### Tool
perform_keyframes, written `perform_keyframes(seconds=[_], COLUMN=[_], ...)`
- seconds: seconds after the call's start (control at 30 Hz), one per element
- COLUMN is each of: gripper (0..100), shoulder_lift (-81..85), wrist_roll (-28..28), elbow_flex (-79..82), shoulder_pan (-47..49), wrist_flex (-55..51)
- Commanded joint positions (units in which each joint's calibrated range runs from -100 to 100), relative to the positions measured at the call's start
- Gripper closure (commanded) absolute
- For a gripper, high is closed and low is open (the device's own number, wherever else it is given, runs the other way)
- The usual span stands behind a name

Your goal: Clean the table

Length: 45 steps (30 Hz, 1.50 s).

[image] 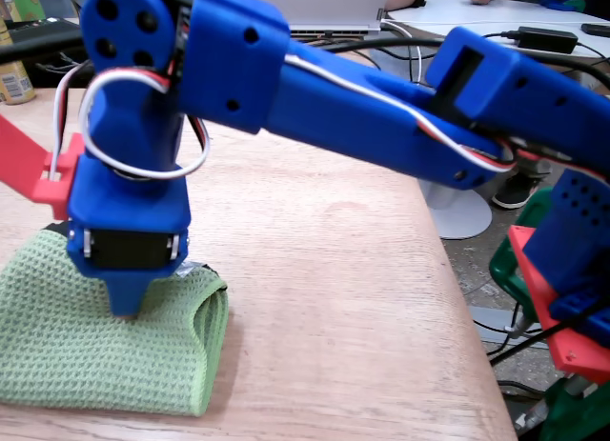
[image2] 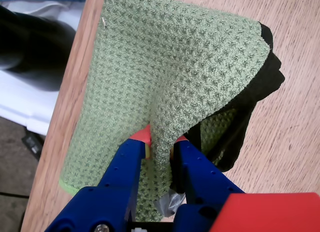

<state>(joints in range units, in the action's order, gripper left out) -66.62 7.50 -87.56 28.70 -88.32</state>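
A green waffle-weave cloth [image: 91, 346] lies folded on the light-wood table [image: 334, 298] at the lower left of the fixed view. My blue gripper [image: 126, 303] points straight down into its top. In the wrist view the gripper [image2: 160, 144] is shut on a raised ridge of the green cloth [image2: 170, 61], pinched between the two blue fingers with red tips. A black layer [image2: 260, 86] shows under the cloth's right side. The table [image2: 295, 137] edge runs along the left of the wrist view.
The table's right edge drops to the floor, where a white pedestal base [image: 462, 212] stands. A red and green structure [image: 553, 308] sits at the right. A laptop [image: 315, 8] and cables lie at the back. A red part [image: 29, 165] lies at the left.
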Motion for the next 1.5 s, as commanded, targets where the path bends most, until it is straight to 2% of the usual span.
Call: perform_keyframes(seconds=[0.0,0.27,0.37,0.43,0.57,0.7,0.9,1.03,1.13,1.2,1.27,1.47], gripper=[100,100,100,100,100,100,100,100,100,100,100,100], shoulder_lift=[0.16,-0.01,-1.30,-5.25,-6.96,-6.96,-4.90,8.73,19.11,26.31,35.83,69.28], wrist_roll=[0.24,0.59,3.61,5.76,7.62,7.67,7.67,7.57,7.52,6.94,6.94,6.84], elbow_flex=[-1.87,-1.97,-4.04,-12.44,-12.44,-12.44,-12.44,-12.44,-12.44,-11.12,2.19,56.83], shoulder_pan=[-3.32,-19.90,-28.02,-46.63,-59.16,-67.62,-68.46,-72.02,-71.51,-69.82,-67.45,-43.93], wrist_flex=[-1.09,-2.07,-2.24,-2.15,-2.15,-1.33,-2.07,-3.80,-10.69,-11.51,-11.43,-9.30])
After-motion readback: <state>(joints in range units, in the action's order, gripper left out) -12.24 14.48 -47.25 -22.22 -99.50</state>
